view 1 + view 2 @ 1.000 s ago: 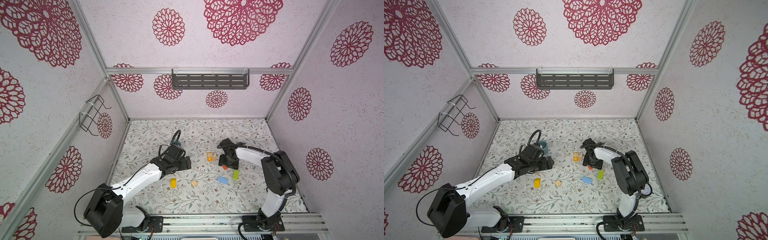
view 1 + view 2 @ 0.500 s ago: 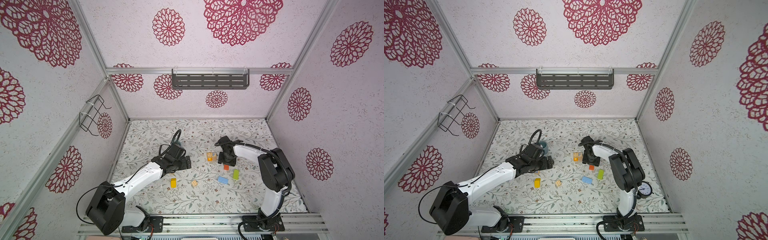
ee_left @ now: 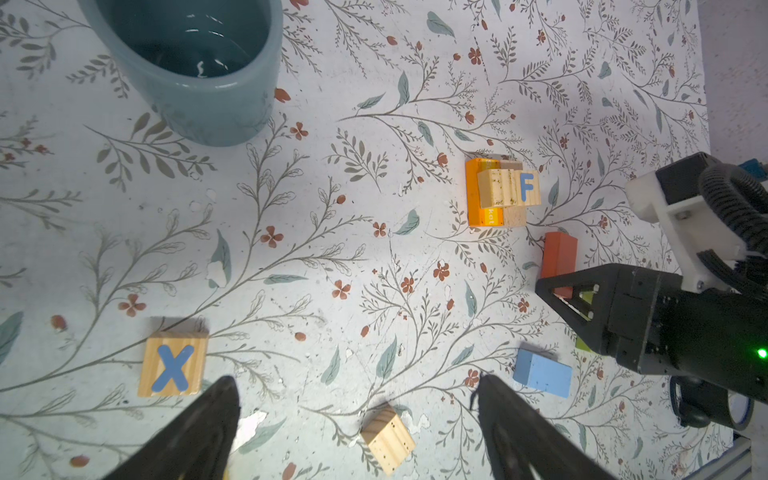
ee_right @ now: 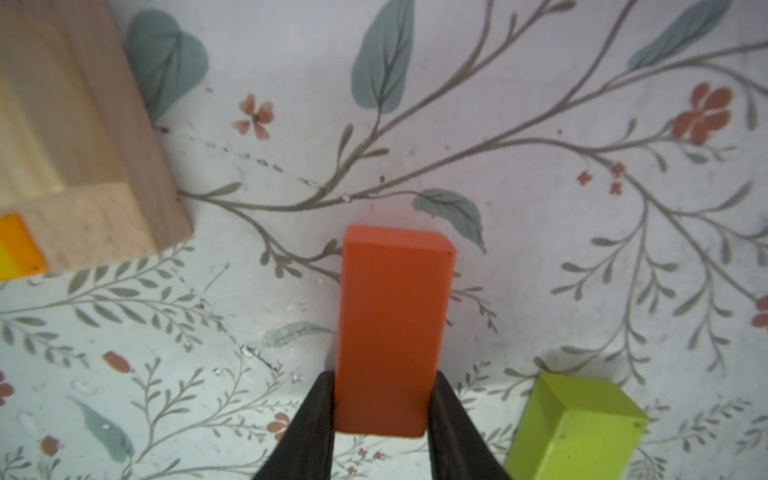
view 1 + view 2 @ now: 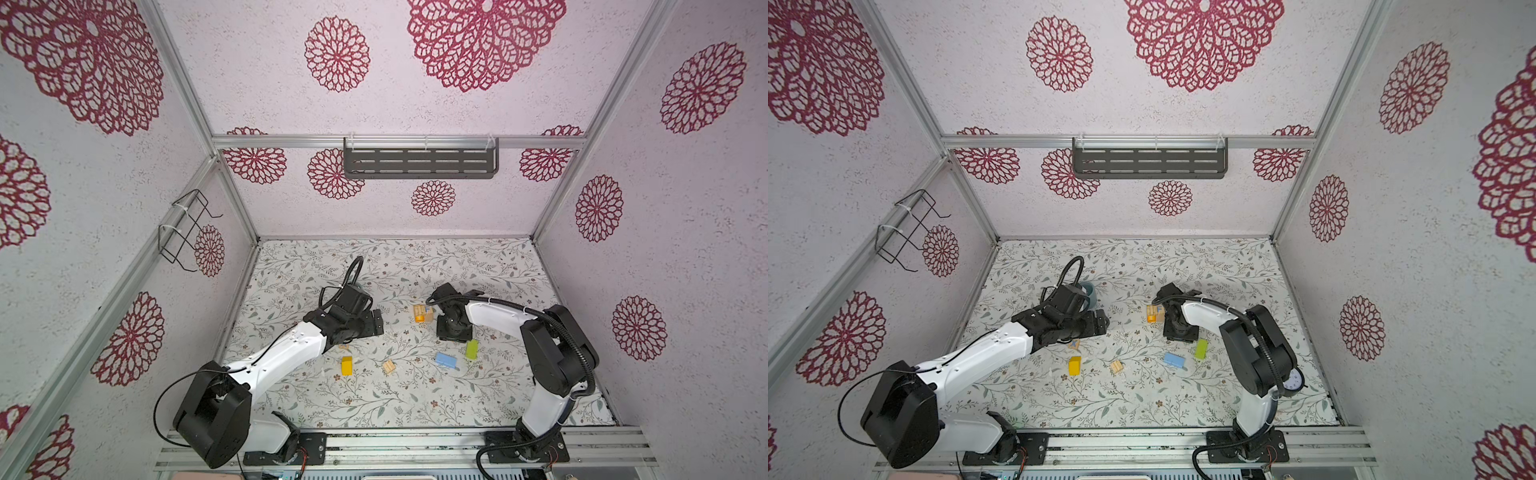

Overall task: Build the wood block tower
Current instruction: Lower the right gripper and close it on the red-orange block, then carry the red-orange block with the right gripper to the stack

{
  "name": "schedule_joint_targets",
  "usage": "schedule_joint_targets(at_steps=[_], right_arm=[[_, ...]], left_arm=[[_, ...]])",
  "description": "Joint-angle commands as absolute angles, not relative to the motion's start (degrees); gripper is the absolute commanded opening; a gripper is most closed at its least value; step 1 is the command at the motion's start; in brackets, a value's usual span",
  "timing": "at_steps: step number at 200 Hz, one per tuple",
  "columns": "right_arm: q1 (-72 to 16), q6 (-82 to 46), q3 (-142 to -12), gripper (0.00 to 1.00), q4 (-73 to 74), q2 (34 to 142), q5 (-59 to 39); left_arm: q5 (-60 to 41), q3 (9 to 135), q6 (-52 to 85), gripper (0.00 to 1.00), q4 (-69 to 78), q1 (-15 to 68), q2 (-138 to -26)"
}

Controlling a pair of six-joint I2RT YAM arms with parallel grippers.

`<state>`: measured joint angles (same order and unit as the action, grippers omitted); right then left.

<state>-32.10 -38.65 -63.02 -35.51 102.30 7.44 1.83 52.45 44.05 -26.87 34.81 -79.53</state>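
Floral-print mat (image 5: 374,399) covers the floor of a booth whose pale walls carry red rosettes. Just right of the mat's middle in both top views, the right gripper (image 4: 384,376) points down. Its wrist view shows its two black fingers (image 4: 320,415) pressed against the long sides of the red block (image 4: 395,324), which lies flat on the mat. The pinch sits near one end of the block, not at its middle. The green block (image 4: 577,424) lies just beside it, close but apart.

Left of the gripper in a top view stands the tower (image 5: 422,313), so far an orange block with pale wood pieces and an F cube on top. Lower in the frame lie the blue block (image 5: 446,360), a plain cube (image 5: 389,367) and the yellow block (image 5: 346,365). An X cube (image 3: 172,363) lies under the other arm. The left gripper (image 3: 355,382) hangs left of centre, spread wide and empty, near the teal cup (image 3: 199,70).

The step in hand looks like carrying the red block to the tower. Because it is held by its end, it may droop or swivel. It should rise straight up, clear of the green block, before moving sideways. The tower's upper pieces seem to sit off-centre, so the block needs a level, gentle landing over the widest support. The fingers should part slowly, with no sideways drag.
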Motion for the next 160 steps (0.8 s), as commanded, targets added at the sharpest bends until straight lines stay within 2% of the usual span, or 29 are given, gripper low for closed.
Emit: schedule_joint_targets(at_steps=[1,87,160], right_arm=[[-32.17,-38.97,-62.65,0.32,-38.48,100.41,9.52],[-33.45,-38.21,-66.68,0.17,-41.44,99.37,11.31],[-36.28,-36.36,-75.28,0.16,-45.96,98.89,11.72]], left_arm=[[1.67,53.01,44.02,0.92,-27.25,34.38,-78.86],[2.52,53.41,43.86,0.92,-28.24,34.45,-77.7],[3.56,54.39,43.78,0.92,-29.26,34.23,-77.43]])
